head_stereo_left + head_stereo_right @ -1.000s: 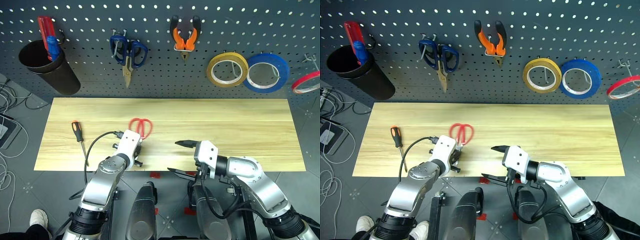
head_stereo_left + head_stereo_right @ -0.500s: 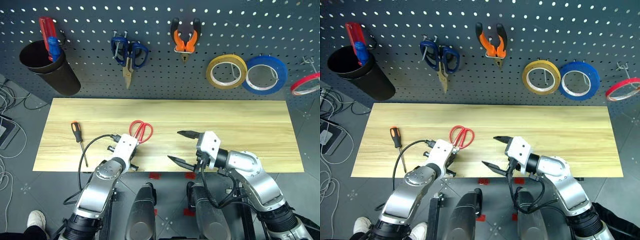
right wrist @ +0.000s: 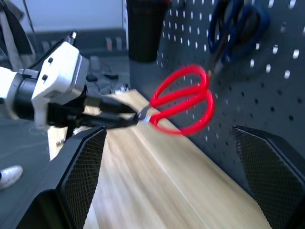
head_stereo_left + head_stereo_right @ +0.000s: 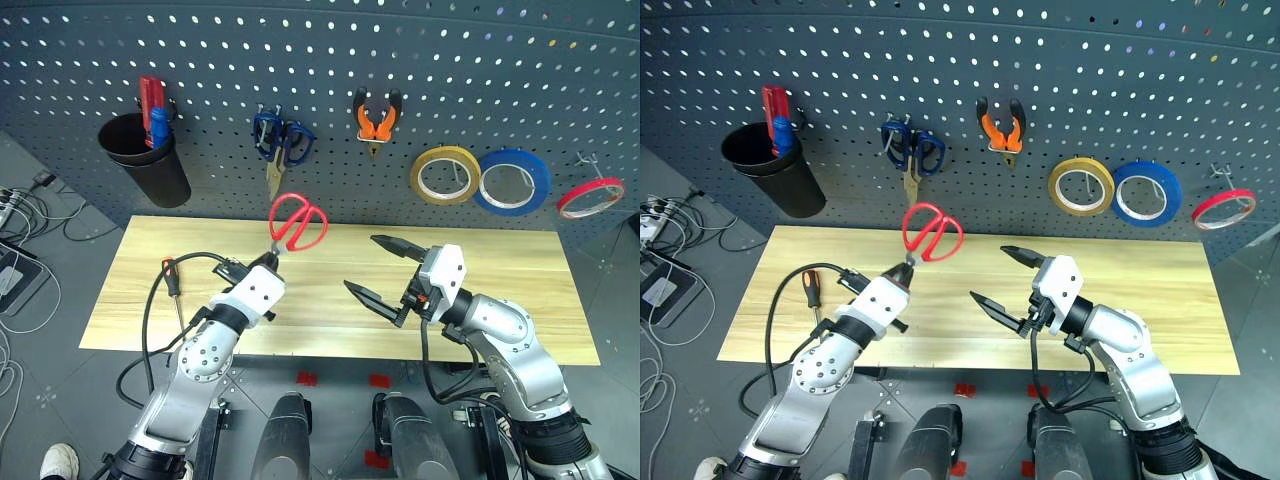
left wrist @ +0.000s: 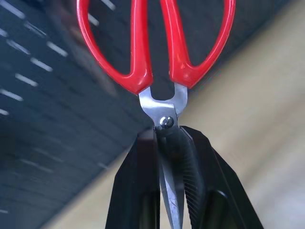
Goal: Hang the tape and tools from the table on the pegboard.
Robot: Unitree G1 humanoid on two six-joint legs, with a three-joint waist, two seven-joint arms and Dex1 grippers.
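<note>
The left gripper (image 4: 268,262) is clamped on the blades of the red-handled scissors (image 4: 298,222), its two black fingers (image 5: 190,167) pressed together just below the pivot screw, so that the red handle loops stand up and forward above the fingertips. The scissors are lifted clear of the table (image 4: 520,260) and sit in front of the lower part of the pegboard (image 4: 450,70), just below the blue-handled scissors (image 4: 282,140) that hang there on a hook. The right gripper (image 4: 385,268) hovers above the middle of the table with its jaws spread wide and nothing between them; one finger points left on the side nearer the board, the other lies lower and nearer the table edge, and it touches nothing. From the right wrist view the held scissors (image 3: 183,100) appear between those open fingers, with the left gripper (image 3: 133,117) pinching the blades. The orange-and-black screwdriver (image 4: 172,285) lies on the left part of the table, beside the left arm. The orange-and-black pliers (image 4: 377,112) hang on the pegboard to the right of the blue scissors. Farther right hang a yellow roll (image 4: 443,174), a blue roll (image 4: 513,181) and, at the far right, the thin red tape (image 4: 590,197). A black cup (image 4: 150,165) on the left of the board holds a red and a blue screwdriver
</note>
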